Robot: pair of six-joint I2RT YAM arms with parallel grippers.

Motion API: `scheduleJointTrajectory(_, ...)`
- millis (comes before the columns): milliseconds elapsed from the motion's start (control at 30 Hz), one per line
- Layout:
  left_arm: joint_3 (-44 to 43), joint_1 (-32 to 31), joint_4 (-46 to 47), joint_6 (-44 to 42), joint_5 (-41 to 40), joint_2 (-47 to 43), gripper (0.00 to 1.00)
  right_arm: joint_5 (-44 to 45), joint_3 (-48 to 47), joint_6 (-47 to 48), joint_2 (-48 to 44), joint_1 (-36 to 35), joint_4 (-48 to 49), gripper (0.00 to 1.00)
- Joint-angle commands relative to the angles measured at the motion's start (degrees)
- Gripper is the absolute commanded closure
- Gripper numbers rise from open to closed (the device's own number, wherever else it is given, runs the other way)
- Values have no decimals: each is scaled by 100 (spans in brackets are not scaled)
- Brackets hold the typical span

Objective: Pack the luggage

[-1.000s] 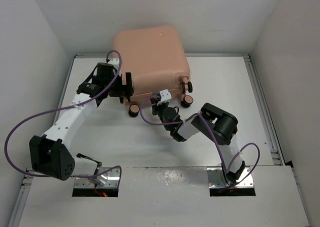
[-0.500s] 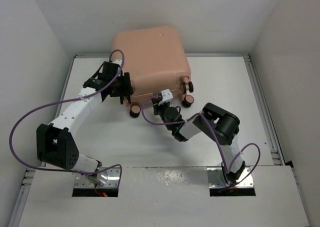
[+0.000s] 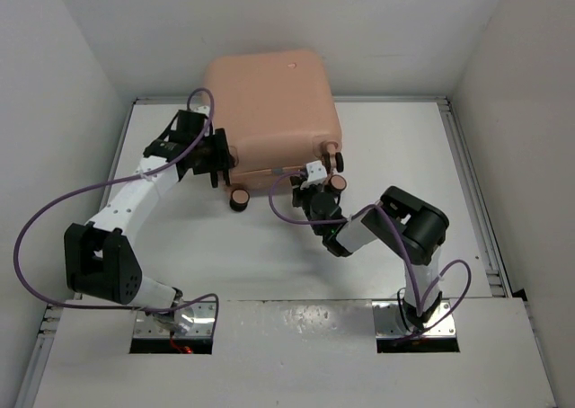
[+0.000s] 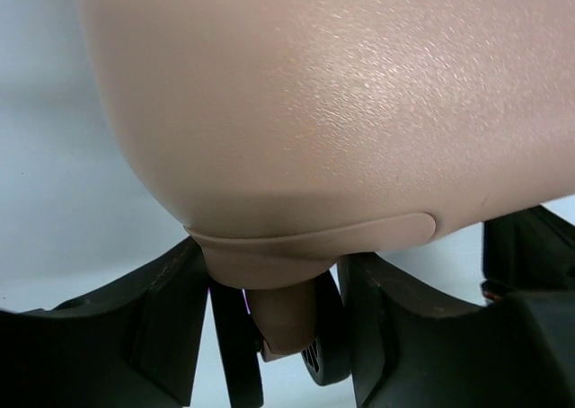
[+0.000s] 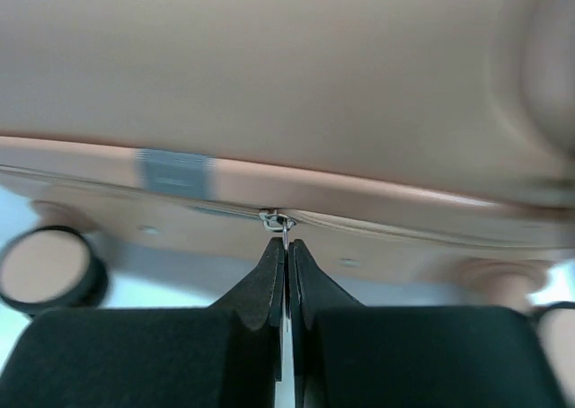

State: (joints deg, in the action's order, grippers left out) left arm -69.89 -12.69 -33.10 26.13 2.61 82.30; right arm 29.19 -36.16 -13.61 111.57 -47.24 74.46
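- The luggage (image 3: 269, 111) is lying closed at the table's (image 3: 225, 246) far edge, wheels facing near.
- The left gripper (image 3: 216, 161) is clamping the suitcase's near-left corner (image 4: 305, 246), a finger on each side.
- The right gripper (image 5: 287, 255), fingers pressed together, is pinching the zipper pull (image 5: 284, 231) on the near seam.

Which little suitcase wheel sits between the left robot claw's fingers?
The wheel under the luggage's left near corner, between the left gripper's fingers; the other wheels sit farther right.
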Motion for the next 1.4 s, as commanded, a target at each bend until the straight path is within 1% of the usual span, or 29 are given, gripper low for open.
scheduleJointTrajectory(0,168,390,-65,-231,-252,-47,78,657,267,51,-434,145,1080,100)
scheduleJointTrajectory(67,221,495,-65,-231,-252,-48,81,719,390,51,-513,180,1054,100)
scheduleJointTrajectory(200,221,635,-65,-126,-305,14,82,764,549,68,-636,355,1115,100)
scheduleJointTrajectory(233,221,706,-65,-126,-305,66,86,781,610,51,-715,382,1141,100)
scheduleJointTrajectory(333,221,811,-65,-21,-305,119,89,703,847,77,-865,602,1220,100)
scheduleJointTrajectory(533,221,1049,-65,-20,-419,312,91,536,1331,121,-1338,971,1308,100)
scheduleJointTrajectory(567,221,1049,-65,-20,-419,313,93,526,1479,121,-1383,1006,1308,100)
scheduleJointTrajectory(667,221,1049,-65,-20,-419,313,93,482,1647,69,-1550,1164,1256,100)
scheduleJointTrajectory(833,274,1049,-65,-160,-569,313,93,351,1613,-160,-1533,1542,1063,100)
scheduleJointTrajectory(933,335,1163,-65,-222,-709,313,93,228,1577,-186,-1480,1762,1088,100)
scheduleJointTrajectory(1133,511,1418,-118,-345,-946,313,94,-62,1674,42,-1577,2210,1176,100)
scheduleJointTrajectory(1367,511,1629,-118,-608,-1201,365,97,-326,1569,156,-1445,2606,1186,100)
